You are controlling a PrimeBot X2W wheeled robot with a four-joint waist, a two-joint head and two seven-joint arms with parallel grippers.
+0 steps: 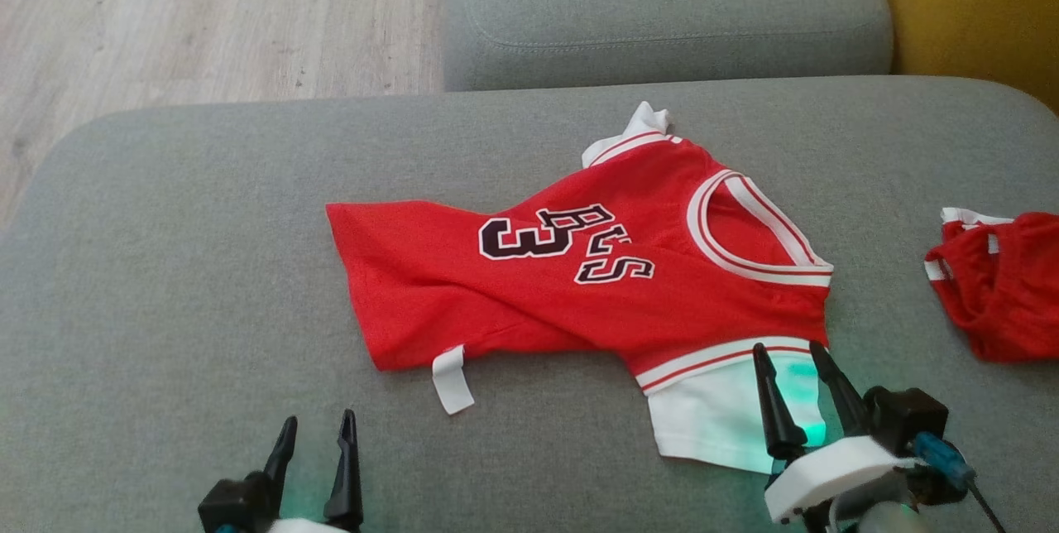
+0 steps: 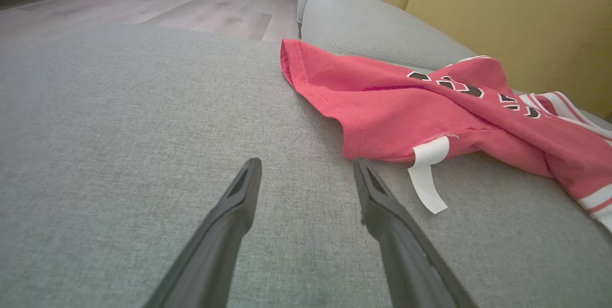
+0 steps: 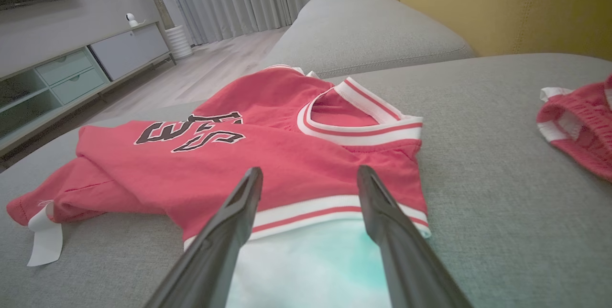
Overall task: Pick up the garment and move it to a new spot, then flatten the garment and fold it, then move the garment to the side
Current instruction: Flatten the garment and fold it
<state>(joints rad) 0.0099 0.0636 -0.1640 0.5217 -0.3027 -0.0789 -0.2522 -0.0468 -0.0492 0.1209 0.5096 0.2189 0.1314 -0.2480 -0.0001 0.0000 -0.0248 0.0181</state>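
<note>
Head view: red jersey [image 1: 579, 285] lies rumpled mid grey cushion [image 1: 165, 268]; second red garment [image 1: 1001, 285] well apart at right edge. Left claw [image 1: 318, 417] wide open, empty, near jersey hem.
Left wrist view: its fingers [image 2: 239, 203] over bare cushion.
Right wrist view: right claw [image 3: 310, 168] wide open, empty, over jersey's white sleeve.

I see the red jersey [image 1: 579, 285] lying rumpled and twisted on the grey cushion, front up, white-trimmed neck toward my right.
</note>
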